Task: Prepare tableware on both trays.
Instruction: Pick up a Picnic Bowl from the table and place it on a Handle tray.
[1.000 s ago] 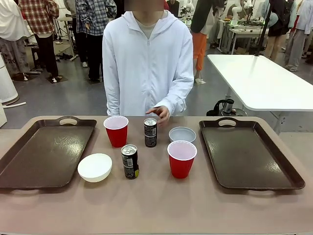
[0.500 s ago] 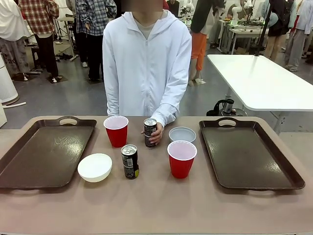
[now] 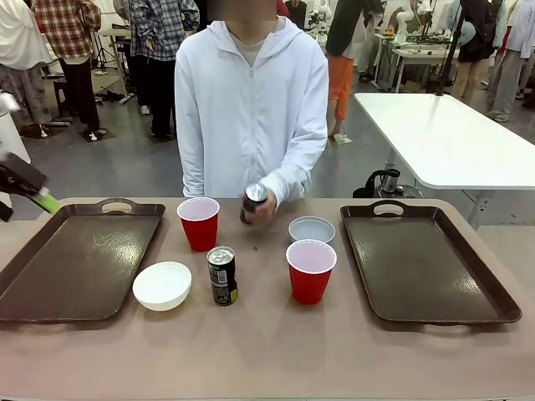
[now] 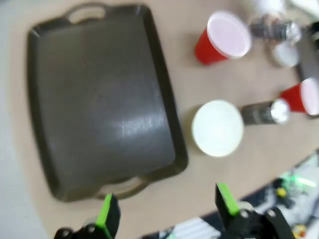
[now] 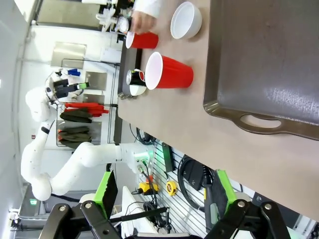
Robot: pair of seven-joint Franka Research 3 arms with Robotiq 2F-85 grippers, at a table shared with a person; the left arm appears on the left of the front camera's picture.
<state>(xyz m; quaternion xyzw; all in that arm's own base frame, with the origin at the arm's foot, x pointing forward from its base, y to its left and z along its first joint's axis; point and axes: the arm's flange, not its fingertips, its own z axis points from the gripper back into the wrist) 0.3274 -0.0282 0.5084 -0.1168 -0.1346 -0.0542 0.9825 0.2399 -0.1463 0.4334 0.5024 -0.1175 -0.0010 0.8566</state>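
Two dark brown trays lie bare at the left (image 3: 79,259) and right (image 3: 426,259) of the table. Between them stand two red cups (image 3: 199,221) (image 3: 310,269), a black can (image 3: 221,274), a white bowl (image 3: 162,284) and a grey-blue bowl (image 3: 312,228). The person's hand holds the second can (image 3: 255,197) lifted off the table. My left gripper (image 3: 38,196) hangs at the far left, above the left tray's outer corner; in the left wrist view the left gripper (image 4: 167,209) is open over the tray's (image 4: 99,94) near rim. My right gripper (image 5: 164,189) is open, off the table's edge beside the right tray (image 5: 269,59).
A person in a white hooded jacket (image 3: 251,109) stands at the far side of the table. A white table (image 3: 443,138) and other people are farther back. Bare tabletop (image 3: 267,351) runs along the near edge.
The person's hand closed on the far can and lifted it off the table. My left gripper has come into the front view at the left edge.
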